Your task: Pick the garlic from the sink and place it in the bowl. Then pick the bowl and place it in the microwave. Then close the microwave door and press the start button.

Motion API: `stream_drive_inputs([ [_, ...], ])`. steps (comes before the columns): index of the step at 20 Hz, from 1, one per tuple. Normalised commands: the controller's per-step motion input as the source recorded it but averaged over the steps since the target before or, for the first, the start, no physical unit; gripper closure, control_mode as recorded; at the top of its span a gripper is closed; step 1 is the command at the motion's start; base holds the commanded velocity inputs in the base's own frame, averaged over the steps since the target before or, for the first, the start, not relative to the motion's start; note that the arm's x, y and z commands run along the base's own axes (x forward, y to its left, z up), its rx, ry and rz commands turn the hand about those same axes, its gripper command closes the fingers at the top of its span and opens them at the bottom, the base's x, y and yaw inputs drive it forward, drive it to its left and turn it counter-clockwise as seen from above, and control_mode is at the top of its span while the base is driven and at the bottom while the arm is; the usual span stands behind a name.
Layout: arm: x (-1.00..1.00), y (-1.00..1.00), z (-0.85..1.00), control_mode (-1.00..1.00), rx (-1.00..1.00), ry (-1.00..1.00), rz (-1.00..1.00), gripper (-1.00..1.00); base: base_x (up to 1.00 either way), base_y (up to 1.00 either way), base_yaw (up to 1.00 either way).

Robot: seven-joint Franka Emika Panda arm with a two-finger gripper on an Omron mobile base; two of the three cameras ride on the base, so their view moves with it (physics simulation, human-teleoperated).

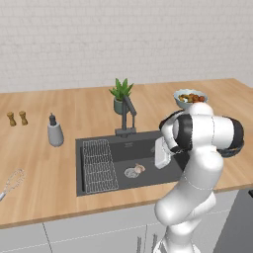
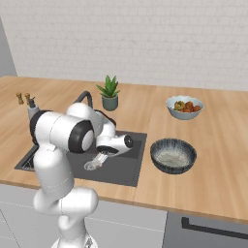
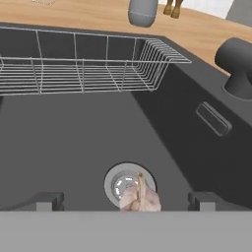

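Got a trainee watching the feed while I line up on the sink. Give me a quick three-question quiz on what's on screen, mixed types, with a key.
1. True or false: the garlic lies beside the round silver drain on the floor of the sink.
2. Which is empty of food? A) the dark bowl B) the white bowl C) both
3. Fill in: in the hand view, the gripper has its fingertips spread, with the ____ between them.

Key
1. True.
2. A; the white bowl holds colourful food.
3. garlic; the gripper is open and not yet closed on it.
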Motion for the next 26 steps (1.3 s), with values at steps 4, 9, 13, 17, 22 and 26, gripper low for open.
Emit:
stream_drive_inputs([
  [4,0.00,0.21,-0.09,-1.00,0.00,0.07,0.01,-1.00,0.00,0.00,0.00],
  [9,0.01,0.14,-0.10,-1.00,0.00,0.00,0.01,-1.00,0.00,0.00,0.00],
  [13,0.00,0.12,-0.24,-1.00,-0.01,0.00,0.04,-1.00,0.00,0.00,0.00],
  [17,0.10,0.05,-0.27,-1.00,0.00,0.00,0.09,-1.00,0.00,0.00,0.00],
  [22,0.13,0.00,-0.22,-1.00,0.00,0.00,0.15,-1.00,0.00,0.00,0.00],
  [26,0.09,0.00,-0.29,-1.00,0.00,0.00,0.10,-1.00,0.00,0.00,0.00],
])
